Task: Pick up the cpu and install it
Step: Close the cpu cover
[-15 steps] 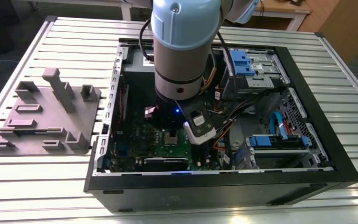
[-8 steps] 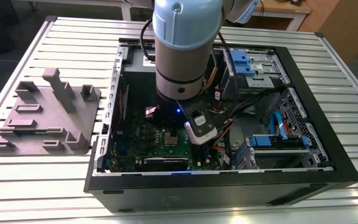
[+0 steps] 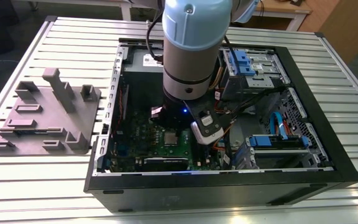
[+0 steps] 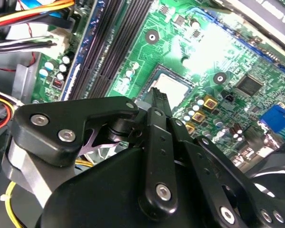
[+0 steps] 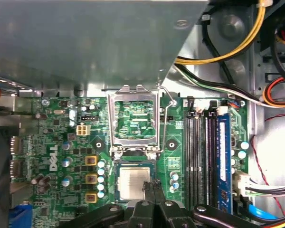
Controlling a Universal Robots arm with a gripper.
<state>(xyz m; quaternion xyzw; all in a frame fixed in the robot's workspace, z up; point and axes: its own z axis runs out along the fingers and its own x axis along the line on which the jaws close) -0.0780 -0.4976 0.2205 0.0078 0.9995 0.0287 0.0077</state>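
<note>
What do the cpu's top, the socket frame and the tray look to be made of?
cpu: the top looks like pale matte metal, with a soft, even sheen.
Socket frame: thin sheet metal, bright and shiny, with bent edges and a wire lever.
Tray: matte grey, probably plastic; the colour is uniform with no glints, but the look leaves it open.

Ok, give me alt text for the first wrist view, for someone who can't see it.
The shut gripper is poised over one edge of the cpu, which lies flat in its socket on the green motherboard. The silver socket frame next to it is flipped open; black memory slots run alongside.
</note>
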